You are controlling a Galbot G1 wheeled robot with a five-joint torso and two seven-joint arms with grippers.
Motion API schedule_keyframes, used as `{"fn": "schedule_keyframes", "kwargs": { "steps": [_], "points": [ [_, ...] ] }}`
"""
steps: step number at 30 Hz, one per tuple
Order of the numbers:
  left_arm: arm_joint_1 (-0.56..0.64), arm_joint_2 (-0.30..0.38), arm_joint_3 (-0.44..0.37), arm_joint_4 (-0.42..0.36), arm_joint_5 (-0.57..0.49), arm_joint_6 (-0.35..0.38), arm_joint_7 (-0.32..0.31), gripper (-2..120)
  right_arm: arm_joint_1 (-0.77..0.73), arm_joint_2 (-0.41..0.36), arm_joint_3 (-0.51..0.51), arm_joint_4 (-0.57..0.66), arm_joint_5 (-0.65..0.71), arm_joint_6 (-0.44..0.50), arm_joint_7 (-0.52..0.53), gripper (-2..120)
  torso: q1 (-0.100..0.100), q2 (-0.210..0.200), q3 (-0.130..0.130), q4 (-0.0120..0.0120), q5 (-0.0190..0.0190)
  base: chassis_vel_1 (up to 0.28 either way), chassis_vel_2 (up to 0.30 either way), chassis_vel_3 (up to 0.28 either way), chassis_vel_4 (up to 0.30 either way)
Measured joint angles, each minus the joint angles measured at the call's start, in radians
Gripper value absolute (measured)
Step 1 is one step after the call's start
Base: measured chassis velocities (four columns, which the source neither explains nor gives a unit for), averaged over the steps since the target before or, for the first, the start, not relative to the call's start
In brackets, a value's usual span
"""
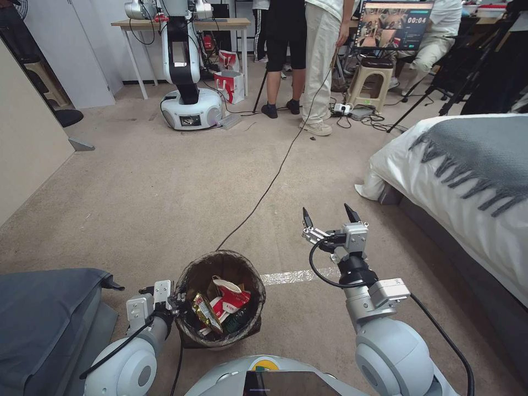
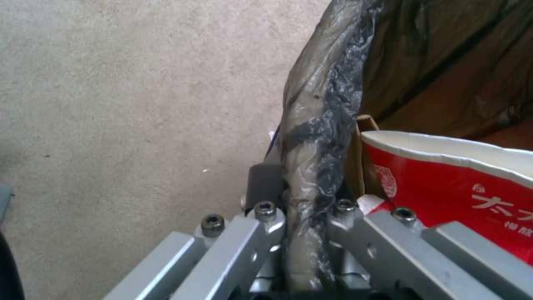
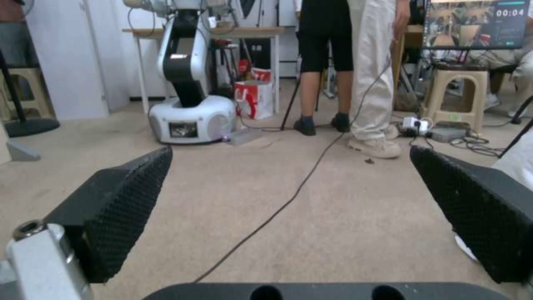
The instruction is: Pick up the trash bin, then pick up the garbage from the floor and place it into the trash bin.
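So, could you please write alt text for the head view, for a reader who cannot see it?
The left gripper clamps the rim of the trash bin, which holds red-and-white cups and wrappers. The right gripper is open and empty above the carpet, with a bed at the right.

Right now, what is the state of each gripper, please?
Left gripper: jaws closed on the rim of the trash bin.
Right gripper: jaws open, holding nothing.
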Motion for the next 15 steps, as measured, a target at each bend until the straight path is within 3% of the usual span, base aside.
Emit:
{"fn": "schedule_keyframes", "kwargs": {
  "steps": [15],
  "points": [
    [-0.031, -0.009, 0.013, 0.064, 0.001, 0.000, -0.005, 0, -0.001, 0.002, 0.000, 0.001, -0.002, 0.001, 0.001, 100, 0.000, 0.000, 0.000, 0.0000, 0.0003, 0.000, 0.000, 0.000, 0.000]
  ]
}}
